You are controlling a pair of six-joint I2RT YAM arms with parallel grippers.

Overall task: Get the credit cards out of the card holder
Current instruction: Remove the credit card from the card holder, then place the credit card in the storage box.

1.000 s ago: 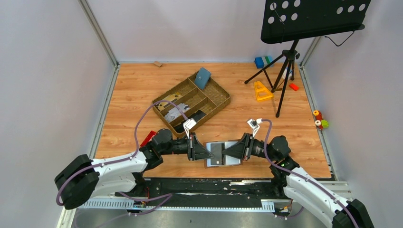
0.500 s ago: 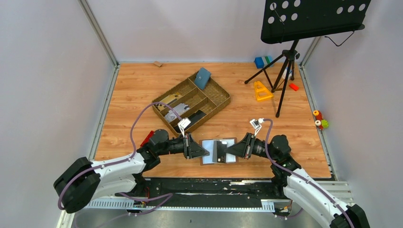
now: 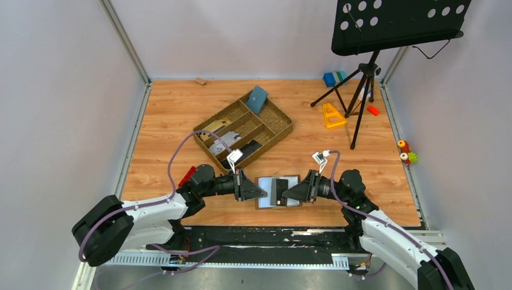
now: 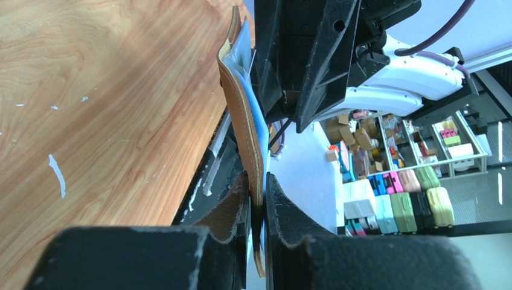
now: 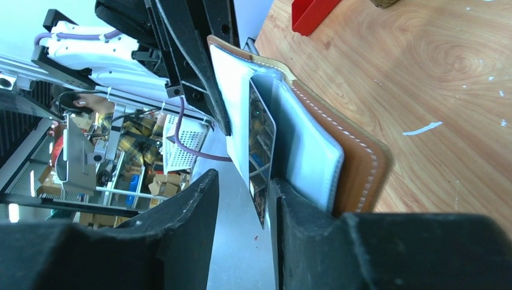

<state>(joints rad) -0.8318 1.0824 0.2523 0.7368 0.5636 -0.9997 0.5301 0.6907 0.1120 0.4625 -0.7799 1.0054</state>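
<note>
Top external view: one card holder (image 3: pixel 268 182) is held open between your two tools, near the front edge of the worktop (image 3: pixel 169 109), long axis running left to right, tool to tool. Left tool (image 3: pixel 261 193) is pinched narrow on the holder's brown left edge. Right tool (image 3: pixel 285 193) faces it from the other end, jaws parted a little. Right wrist view puts one card (image 5: pixel 261 145) edge-on in that gap, close by one finger, daylight to the other, so nothing looks gripped there. Card lies straight ahead of the right tool, the nearer arm for the pull; the draw should likely run rightward, out of the sleeve. Count: one holder, one card showing, two tools. More cards behind: cannot tell.
</note>
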